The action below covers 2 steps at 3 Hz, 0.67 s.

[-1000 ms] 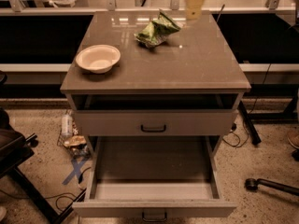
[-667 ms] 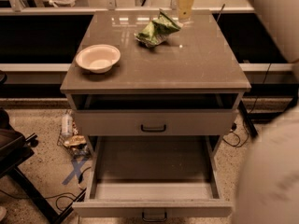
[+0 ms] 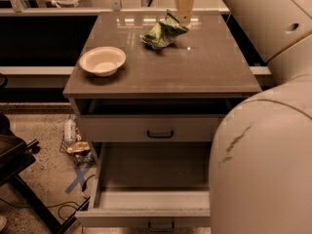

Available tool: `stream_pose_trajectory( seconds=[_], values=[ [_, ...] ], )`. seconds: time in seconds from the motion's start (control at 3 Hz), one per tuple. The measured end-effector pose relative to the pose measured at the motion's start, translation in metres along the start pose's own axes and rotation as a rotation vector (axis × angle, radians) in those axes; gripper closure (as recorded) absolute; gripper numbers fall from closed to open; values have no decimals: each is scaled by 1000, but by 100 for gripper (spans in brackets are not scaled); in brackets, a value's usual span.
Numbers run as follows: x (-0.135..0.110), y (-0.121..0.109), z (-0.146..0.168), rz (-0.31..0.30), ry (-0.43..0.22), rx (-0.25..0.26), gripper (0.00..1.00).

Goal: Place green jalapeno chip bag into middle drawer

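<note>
1 bag (image 3: 163,31), crumpled, near desk (image 3: 195,67) back edge. 1 pincer (image 3: 184,4) just behind bag; open or closed, cannot tell. 1 bowl (image 3: 102,60), left edge. Middle drawer (image 3: 141,217), pulled out.

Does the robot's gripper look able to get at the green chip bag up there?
Probably yes: the gripper hangs just beyond the green jalapeno chip bag, nothing between them; the white bowl sits well aside.

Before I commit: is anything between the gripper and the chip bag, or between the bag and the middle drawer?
Nothing visible. The gripper hovers just behind the green jalapeno chip bag. The middle drawer stands pulled out below. The bowl sits off left.
</note>
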State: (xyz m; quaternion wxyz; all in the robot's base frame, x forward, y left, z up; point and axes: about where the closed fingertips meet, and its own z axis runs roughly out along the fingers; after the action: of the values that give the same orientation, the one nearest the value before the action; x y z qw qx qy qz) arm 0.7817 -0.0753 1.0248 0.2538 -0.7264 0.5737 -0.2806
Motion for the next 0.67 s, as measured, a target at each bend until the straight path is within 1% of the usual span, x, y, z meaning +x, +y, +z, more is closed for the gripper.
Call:
stream_pose_trajectory(
  seconds=[0.33,0.67],
  values=[
    [-6,2,34,21,-35,-35,0],
    [-12,11,80,66,-95,-86,0]
  ],
)
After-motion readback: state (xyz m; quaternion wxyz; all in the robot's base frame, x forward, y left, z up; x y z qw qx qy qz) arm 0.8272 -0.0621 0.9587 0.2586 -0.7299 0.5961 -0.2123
